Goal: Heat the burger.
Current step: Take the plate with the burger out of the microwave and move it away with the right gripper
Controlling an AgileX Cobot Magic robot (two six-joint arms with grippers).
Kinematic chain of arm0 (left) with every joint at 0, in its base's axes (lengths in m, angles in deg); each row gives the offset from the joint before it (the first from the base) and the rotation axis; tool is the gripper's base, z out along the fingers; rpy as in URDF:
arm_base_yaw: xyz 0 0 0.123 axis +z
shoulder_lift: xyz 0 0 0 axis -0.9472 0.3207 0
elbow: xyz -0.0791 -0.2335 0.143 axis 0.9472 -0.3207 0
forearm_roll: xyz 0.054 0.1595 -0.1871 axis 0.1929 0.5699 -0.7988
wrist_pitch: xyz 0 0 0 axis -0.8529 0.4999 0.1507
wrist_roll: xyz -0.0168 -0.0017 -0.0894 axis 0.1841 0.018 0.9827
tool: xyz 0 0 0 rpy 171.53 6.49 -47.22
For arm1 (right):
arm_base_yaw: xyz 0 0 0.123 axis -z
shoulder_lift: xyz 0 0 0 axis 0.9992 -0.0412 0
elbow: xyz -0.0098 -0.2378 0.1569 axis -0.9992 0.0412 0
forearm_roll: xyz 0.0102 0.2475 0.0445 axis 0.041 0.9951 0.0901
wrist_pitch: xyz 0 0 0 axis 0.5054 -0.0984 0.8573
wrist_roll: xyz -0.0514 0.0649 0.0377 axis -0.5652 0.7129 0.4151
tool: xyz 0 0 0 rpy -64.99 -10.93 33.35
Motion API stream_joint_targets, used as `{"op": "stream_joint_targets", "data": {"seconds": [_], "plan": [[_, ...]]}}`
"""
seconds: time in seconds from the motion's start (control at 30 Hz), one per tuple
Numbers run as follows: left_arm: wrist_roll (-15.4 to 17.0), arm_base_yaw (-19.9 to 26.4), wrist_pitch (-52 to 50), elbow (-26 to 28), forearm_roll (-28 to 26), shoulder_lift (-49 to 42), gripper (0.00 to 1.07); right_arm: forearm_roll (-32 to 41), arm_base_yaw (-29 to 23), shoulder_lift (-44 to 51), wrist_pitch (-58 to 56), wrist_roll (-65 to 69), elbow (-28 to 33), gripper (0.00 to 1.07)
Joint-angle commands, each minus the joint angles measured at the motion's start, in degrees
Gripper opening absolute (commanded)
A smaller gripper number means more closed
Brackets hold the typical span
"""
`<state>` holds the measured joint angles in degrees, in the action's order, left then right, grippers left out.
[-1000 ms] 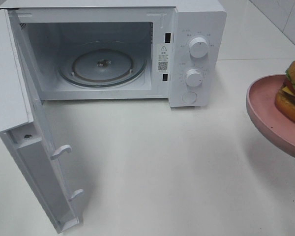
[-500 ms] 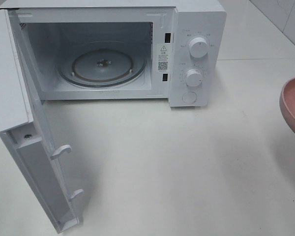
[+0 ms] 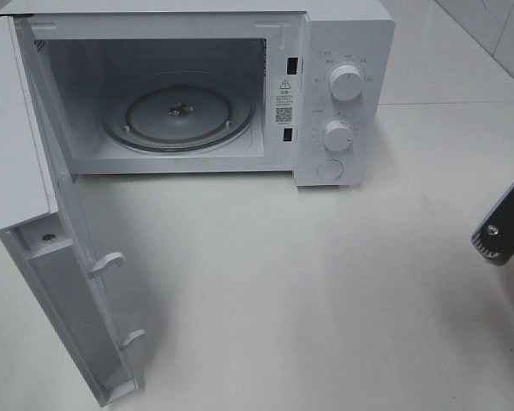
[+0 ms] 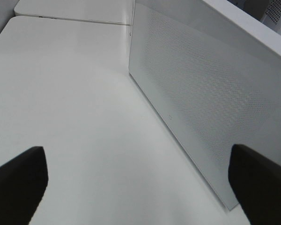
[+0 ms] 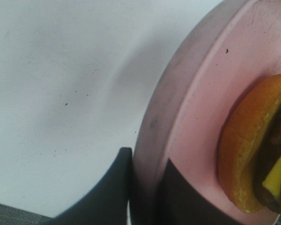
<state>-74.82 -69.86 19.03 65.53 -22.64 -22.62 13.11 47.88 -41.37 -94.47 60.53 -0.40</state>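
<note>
The burger (image 5: 241,154) shows only in the right wrist view: golden-brown bun, dark patty and a corner of yellow cheese. It lies on a round pink plate (image 5: 210,84). My right gripper (image 5: 143,185) is shut on the plate's rim, one finger outside and one inside. Plate and burger are out of the exterior view, where only a dark part of my right arm (image 3: 505,227) shows at the right edge. My left gripper (image 4: 138,187) is open and empty above the table, beside the microwave's perforated white wall (image 4: 201,93).
The white microwave (image 3: 360,43) stands at the back with its door (image 3: 60,300) swung wide open to the left. Its glass turntable (image 3: 178,111) is bare. Two knobs (image 3: 346,84) sit on its right panel. The white table (image 3: 308,291) stretches in front.
The pink plate with the burger has moved right and out of the exterior view. A dark part of my right arm now shows at the right edge. The microwave has not moved.
</note>
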Motion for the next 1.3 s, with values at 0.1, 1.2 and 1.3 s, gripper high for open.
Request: {"op": "stream_joint_targets", "data": {"seconds": [0.1,1.2,1.3], "plan": [[0.3,0.2,0.1,-0.3,0.2,-0.4,0.98,-4.6,0.2,-3.5,-1.1,5.5,-2.0,0.00],[0.3,0.2,0.1,-0.3,0.2,-0.4,0.98,-13.0,9.1,-30.3,6.7,29.6,-5.3,0.02],[0.3,0.2,0.1,-0.3,0.2,-0.4,0.98,-13.5,9.1,-32.4,7.2,31.1,-5.3,0.04]]}}
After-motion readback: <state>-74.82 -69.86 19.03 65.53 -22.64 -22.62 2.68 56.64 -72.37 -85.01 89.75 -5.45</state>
